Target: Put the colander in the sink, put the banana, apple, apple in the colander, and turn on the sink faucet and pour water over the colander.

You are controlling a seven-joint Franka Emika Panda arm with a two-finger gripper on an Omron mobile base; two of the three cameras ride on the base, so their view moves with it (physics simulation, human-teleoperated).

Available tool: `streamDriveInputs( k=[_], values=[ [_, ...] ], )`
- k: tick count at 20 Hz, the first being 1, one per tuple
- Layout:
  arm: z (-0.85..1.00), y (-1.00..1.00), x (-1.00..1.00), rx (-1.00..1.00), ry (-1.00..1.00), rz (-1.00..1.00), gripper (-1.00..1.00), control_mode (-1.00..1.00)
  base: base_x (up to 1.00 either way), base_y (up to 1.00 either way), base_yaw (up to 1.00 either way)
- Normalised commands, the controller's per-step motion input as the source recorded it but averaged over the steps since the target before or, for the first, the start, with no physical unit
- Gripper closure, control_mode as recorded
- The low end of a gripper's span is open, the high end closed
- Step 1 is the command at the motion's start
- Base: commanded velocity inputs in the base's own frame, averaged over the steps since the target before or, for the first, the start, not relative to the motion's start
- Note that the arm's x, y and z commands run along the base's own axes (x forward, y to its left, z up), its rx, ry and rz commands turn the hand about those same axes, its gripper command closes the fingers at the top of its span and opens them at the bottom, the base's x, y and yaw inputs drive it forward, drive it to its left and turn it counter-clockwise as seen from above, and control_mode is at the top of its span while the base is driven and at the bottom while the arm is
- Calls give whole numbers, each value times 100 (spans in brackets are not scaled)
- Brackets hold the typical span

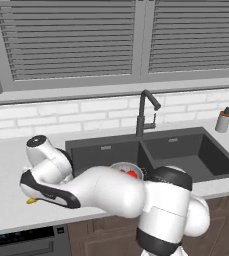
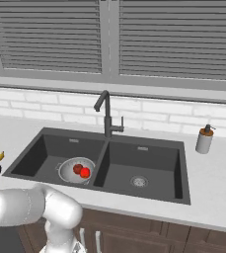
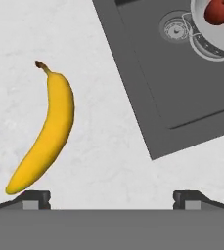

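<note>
The yellow banana (image 3: 45, 132) lies on the pale counter left of the sink (image 3: 182, 93). My gripper (image 3: 112, 199) hangs open above the counter, and the banana's lower end is close to the left fingertip (image 3: 35, 197). Nothing is between the jaws. The silver colander (image 2: 65, 173) sits in the left basin of the sink (image 2: 144, 168). In it lie a dark red apple (image 2: 77, 168) and a bright red apple (image 2: 85, 173). The black gooseneck faucet (image 2: 106, 116) stands behind the divider, with no water running. One tip of the banana (image 1: 31, 201) shows under my arm.
A grey-white soap pump bottle (image 2: 204, 140) stands on the counter right of the sink. White brick wall and shuttered windows run behind the counter. My own arm hides part of the colander (image 1: 120, 167) in the left base view.
</note>
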Motion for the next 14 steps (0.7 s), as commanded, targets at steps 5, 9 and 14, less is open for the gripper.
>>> streamDriveInputs(
  k=[5, 9, 14],
  values=[
    [-36, 13, 22, 0, 0, 0, -100, -100, 0, 0, 0],
    [-32, 0, 25, 4, 0, 0, -100, -100, 0, 0, 0],
    [-18, 0, 36, 7, -3, 0, -100, -100, 0, 0, 0]
  ],
)
